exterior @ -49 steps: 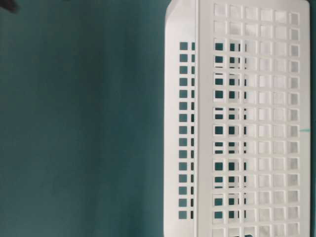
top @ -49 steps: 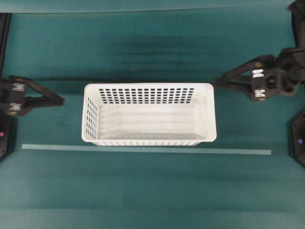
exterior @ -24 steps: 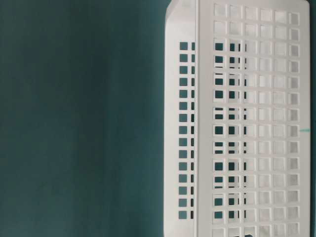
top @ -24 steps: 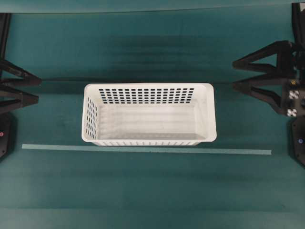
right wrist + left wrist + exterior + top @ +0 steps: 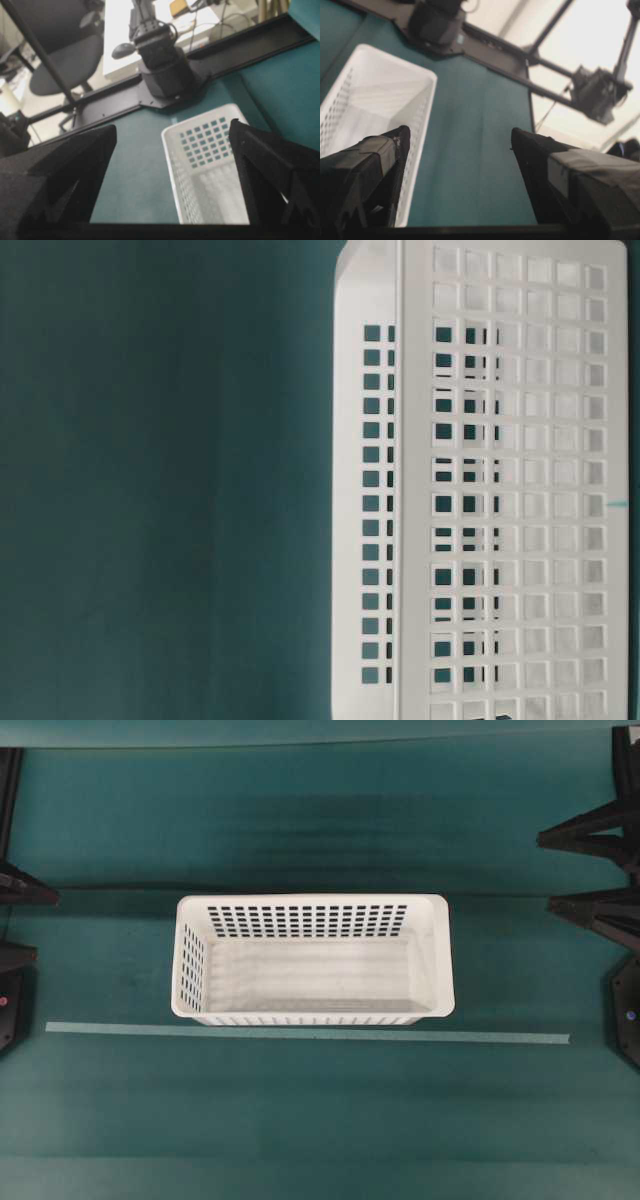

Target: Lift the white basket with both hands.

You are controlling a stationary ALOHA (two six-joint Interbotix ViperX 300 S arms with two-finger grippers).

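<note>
left gripper (image 5: 457, 137) spread wide, nothing between the fingers; right gripper (image 5: 172, 132) likewise parted and empty — only finger tips caught at the overhead view's edges. white basket (image 5: 313, 960) resting mid-table, well apart from both, just behind a pale tape strip (image 5: 306, 1034). wall holes seen close only from table level

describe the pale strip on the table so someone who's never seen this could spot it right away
Start at the white basket in the middle of the green table. Just off its near long side, in the overhead view, a thin pale green tape line lies flat on the cloth, running past both ends of the basket. It is the only long straight mark there.
</note>
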